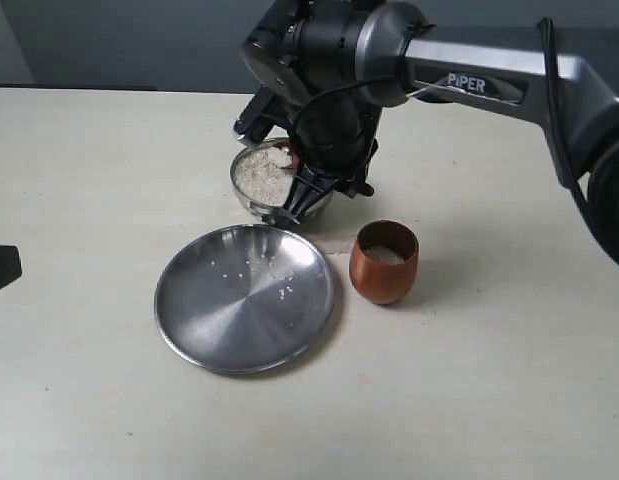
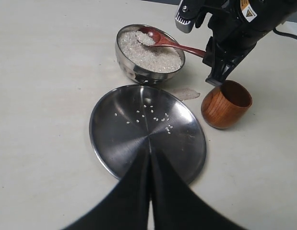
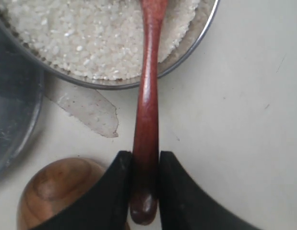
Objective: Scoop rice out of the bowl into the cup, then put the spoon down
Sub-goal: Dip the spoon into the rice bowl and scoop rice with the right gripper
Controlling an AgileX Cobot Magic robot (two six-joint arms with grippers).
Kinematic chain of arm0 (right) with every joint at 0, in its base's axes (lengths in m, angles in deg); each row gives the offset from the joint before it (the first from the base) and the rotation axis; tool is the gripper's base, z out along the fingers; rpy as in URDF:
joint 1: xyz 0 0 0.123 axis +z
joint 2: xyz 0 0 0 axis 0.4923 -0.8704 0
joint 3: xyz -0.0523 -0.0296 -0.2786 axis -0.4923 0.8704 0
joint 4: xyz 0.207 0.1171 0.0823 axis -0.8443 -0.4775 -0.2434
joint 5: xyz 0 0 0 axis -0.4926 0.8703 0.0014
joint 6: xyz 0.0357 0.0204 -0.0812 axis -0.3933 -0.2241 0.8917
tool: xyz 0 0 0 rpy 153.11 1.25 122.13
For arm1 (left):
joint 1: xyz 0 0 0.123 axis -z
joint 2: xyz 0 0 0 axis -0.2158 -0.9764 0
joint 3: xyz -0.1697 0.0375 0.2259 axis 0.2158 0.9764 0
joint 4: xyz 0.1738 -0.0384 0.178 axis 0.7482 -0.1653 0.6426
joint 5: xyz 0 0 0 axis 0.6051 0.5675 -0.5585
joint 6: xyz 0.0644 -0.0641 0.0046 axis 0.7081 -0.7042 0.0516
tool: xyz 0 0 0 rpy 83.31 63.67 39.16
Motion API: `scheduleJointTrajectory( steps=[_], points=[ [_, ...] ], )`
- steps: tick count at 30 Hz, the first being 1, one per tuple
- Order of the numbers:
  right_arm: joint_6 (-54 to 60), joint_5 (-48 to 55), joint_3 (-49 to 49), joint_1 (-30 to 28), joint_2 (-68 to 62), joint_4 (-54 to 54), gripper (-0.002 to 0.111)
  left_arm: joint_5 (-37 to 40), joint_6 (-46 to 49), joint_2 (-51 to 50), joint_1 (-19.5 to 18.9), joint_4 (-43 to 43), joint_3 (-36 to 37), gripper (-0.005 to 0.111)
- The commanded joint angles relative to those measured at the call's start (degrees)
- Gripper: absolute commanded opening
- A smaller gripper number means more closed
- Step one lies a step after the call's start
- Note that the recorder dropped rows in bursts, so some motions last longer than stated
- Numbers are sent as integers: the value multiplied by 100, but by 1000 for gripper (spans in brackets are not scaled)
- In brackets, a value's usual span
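Note:
The steel bowl [image 1: 251,196] [image 2: 123,58] [image 3: 196,45] holds a heap of white rice [image 1: 261,172] [image 2: 148,51] [image 3: 86,38]. The wooden spoon [image 2: 160,40] [image 3: 146,110] has its oval end in the rice, grains on it. My right gripper [image 3: 145,165] [image 1: 319,185] is shut on the spoon's handle end, beside the bowl. The reddish-brown wooden cup [image 1: 383,262] [image 2: 226,104] [image 3: 62,189] stands right of the plate with some rice inside. My left gripper [image 2: 150,160] is shut with nothing in it, hanging in the air away from the plate.
A wide flat steel plate [image 1: 189,310] [image 2: 105,139] lies in front of the bowl with several loose grains on it. A scrap of clear tape [image 2: 184,93] [image 3: 88,108] lies on the table between bowl and cup. The right arm [image 1: 489,85] reaches in from the right.

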Motion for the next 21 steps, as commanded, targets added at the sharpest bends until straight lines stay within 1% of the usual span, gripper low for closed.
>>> scheduleJointTrajectory(
  steps=[1, 12, 21],
  points=[
    [-35, 22, -40, 17, 133, 268, -1, -10, -4, -22, -7, -34, -34, 0],
    [-35, 22, -40, 44, 156, 286, -1, -10, -4, -22, -7, -34, -34, 0],
    [-52, 22, -40, 8, 341, -91, -1, -10, -4, -22, -7, -34, -34, 0]
  ],
)
